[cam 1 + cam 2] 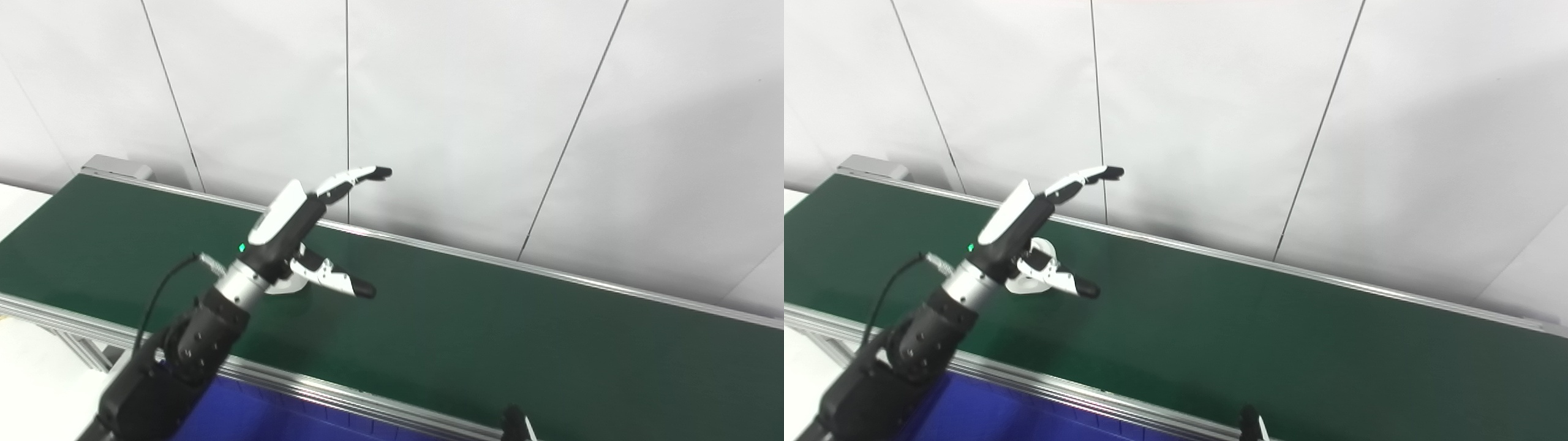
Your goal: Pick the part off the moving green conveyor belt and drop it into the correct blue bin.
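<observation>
A small white part [1034, 277] lies on the green conveyor belt [490, 318], mostly hidden behind my left hand in the left eye view. My left hand [309, 229] hovers above the belt over the part, open, its fingers [355, 176] stretched up and forward and its thumb [337, 282] spread below. The part sits under the palm, not held. Of my right hand [516, 424] only a dark fingertip shows at the bottom edge, in front of the belt.
A blue bin [257, 416] sits below the belt's near aluminium rail [343, 392]. A white panelled wall [465, 110] rises right behind the belt's far rail. A white surface [30, 373] lies at the left.
</observation>
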You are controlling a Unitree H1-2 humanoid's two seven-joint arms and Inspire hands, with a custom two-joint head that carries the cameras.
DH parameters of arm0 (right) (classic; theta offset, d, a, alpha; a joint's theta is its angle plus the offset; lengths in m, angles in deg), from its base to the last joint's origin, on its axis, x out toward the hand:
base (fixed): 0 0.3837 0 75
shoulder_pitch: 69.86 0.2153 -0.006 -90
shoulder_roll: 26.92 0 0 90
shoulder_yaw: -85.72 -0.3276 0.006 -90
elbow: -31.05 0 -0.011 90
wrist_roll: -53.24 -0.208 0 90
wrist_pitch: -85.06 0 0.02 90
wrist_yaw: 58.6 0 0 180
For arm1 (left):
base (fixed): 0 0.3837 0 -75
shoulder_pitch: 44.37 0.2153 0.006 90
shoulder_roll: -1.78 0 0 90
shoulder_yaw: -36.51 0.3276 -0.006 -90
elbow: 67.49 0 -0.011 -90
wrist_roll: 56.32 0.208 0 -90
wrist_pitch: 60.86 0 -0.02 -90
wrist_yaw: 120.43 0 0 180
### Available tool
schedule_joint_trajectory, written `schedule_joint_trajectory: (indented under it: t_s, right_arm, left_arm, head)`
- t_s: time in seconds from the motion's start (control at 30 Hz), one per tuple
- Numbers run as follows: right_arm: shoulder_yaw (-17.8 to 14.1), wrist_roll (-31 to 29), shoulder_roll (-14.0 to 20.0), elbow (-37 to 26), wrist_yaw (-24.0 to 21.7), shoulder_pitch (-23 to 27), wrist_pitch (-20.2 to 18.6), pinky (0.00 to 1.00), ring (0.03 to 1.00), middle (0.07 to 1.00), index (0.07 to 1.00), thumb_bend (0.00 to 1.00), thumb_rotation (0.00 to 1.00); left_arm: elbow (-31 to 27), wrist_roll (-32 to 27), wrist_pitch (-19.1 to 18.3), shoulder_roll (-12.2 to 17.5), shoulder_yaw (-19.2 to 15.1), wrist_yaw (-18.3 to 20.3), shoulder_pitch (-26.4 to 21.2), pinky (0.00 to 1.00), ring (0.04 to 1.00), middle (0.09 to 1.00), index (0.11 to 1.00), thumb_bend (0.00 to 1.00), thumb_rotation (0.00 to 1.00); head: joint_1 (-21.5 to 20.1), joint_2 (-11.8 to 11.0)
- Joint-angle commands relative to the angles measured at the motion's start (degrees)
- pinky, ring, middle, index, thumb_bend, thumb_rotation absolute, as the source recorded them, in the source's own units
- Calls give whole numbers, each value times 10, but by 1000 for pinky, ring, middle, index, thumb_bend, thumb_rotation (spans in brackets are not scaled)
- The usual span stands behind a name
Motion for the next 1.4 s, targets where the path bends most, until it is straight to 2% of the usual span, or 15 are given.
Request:
schedule_joint_trajectory:
  t_s: [0.0, 0.1, 0.23, 0.47, 0.63, 0.77, 0.97, 1.1, 1.23, 1.37]
  right_arm:
    - [-3, 1, -6, -5, -5, 3, 24, 998, 1000, 999, 998, 956, 987]
    - [-3, -1, -8, -4, -5, 3, 24, 992, 999, 1000, 998, 958, 980]
    - [-2, 1, -12, -7, -3, 1, 24, 999, 1000, 999, 999, 954, 975]
    - [0, 1, -11, -8, -5, -3, 24, 1000, 1000, 1000, 1000, 937, 977]
    - [-1, 1, -11, -12, -4, -5, 24, 1000, 1000, 985, 997, 936, 981]
    - [0, 3, -10, -11, -3, -5, 24, 1000, 1000, 987, 996, 933, 975]
    - [1, 0, -13, -17, -5, -9, 24, 1000, 1000, 985, 994, 920, 968]
    - [4, 5, -13, -20, 1, -11, 24, 1000, 1000, 983, 992, 918, 973]
    - [7, 13, -14, -24, 10, -14, 24, 971, 987, 976, 983, 933, 979]
    - [10, 9, -15, -30, 9, -17, 24, 935, 969, 976, 979, 921, 968]
  left_arm:
    - [1, 29, -15, 23, -11, 13, -33, 779, 875, 868, 855, 900, 587]
    - [15, 64, -40, 38, -13, 35, -54, 733, 850, 865, 856, 874, 519]
    - [43, 115, -81, 64, -8, 71, -93, 697, 821, 851, 856, 864, 488]
    - [115, 142, -85, 88, 7, 97, -126, 650, 786, 819, 847, 863, 447]
    - [146, 168, -106, 90, 26, 112, -139, 692, 807, 832, 851, 879, 487]
    - [173, 182, -108, 93, 42, 122, -153, 677, 795, 829, 850, 890, 485]
    - [207, 189, -121, 98, 65, 154, -169, 670, 802, 833, 849, 906, 426]
    - [204, 204, -139, 101, 83, 179, -168, 629, 785, 828, 856, 927, 450]
    - [192, 223, -162, 103, 100, 211, -168, 650, 796, 831, 862, 921, 456]
    - [189, 244, -193, 103, 119, 247, -176, 680, 849, 860, 869, 931, 491]
  head:
    - [2, -1]
    - [2, 1]
    - [-2, 6]
    - [-4, 7]
    - [-3, 13]
    - [-4, 16]
    - [-6, 22]
    - [-5, 24]
    - [-8, 28]
    - [-11, 33]
